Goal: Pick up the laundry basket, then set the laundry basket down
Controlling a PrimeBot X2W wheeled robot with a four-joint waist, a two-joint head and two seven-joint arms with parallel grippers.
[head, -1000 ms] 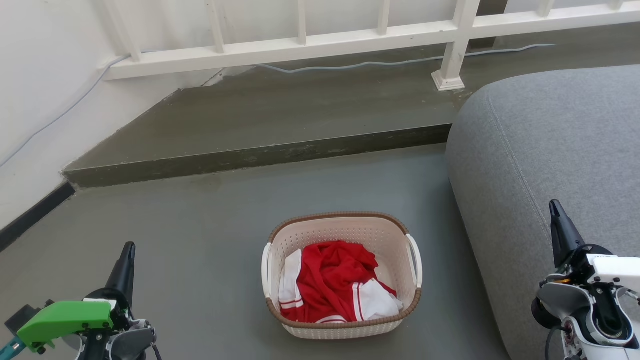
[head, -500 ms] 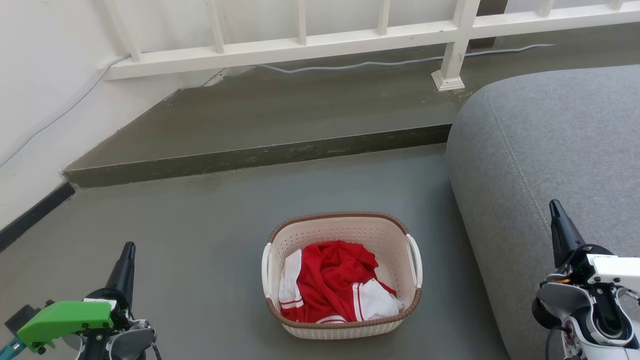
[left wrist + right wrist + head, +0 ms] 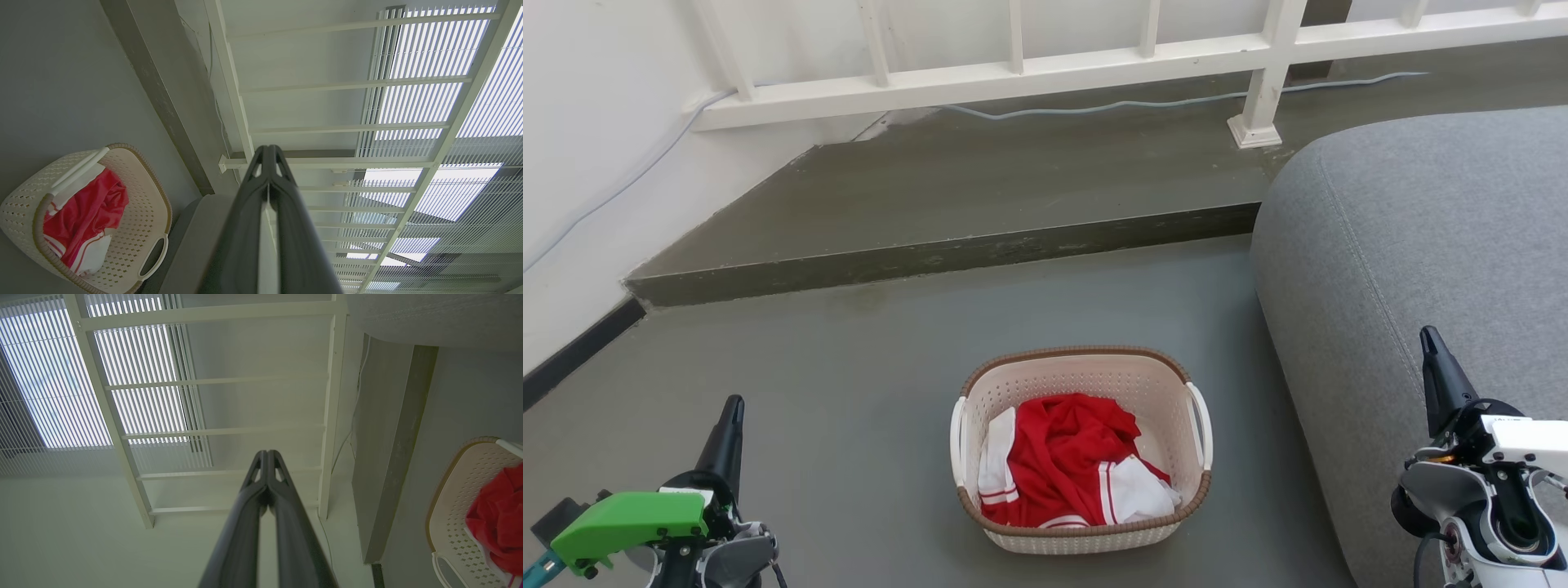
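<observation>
**Now the basket is sitting on the floor, and both grippers are pinched shut on nothing**

Well, I am looking through the head camera. The laundry basket [image 3: 1078, 377] is sitting flat on the grey floor [image 3: 849, 392], just beside the grey sofa [image 3: 1421, 229]. Red and white clothes [image 3: 1062, 457] are lying inside it. Nothing is touching the basket. This is fitting two stories: the basket is waiting to be picked up, or it is resting where it got set down. I am not able to tell which.

What could go wrong? I am thinking about the narrow gap between the basket and the sofa. An arm going in there could be rubbing the sofa or pushing the basket sideways. The white handles [image 3: 1201, 425] are thin loops, so a finger could be slipping off one. If just one side is going up, the basket could be tipping and the clothes could be falling out. The basket is looking light to me, so even a small bump could be sliding it.

The left gripper [image 3: 734, 404] is hanging at the lower left, well apart from the basket. Its two dark fingers are pressed together, with no gap at the tips, and it is holding nothing. The right gripper [image 3: 1427, 339] is showing in front of the sofa, also well apart from the basket. Its fingers are pressed together too, and it is gripping nothing.
</observation>
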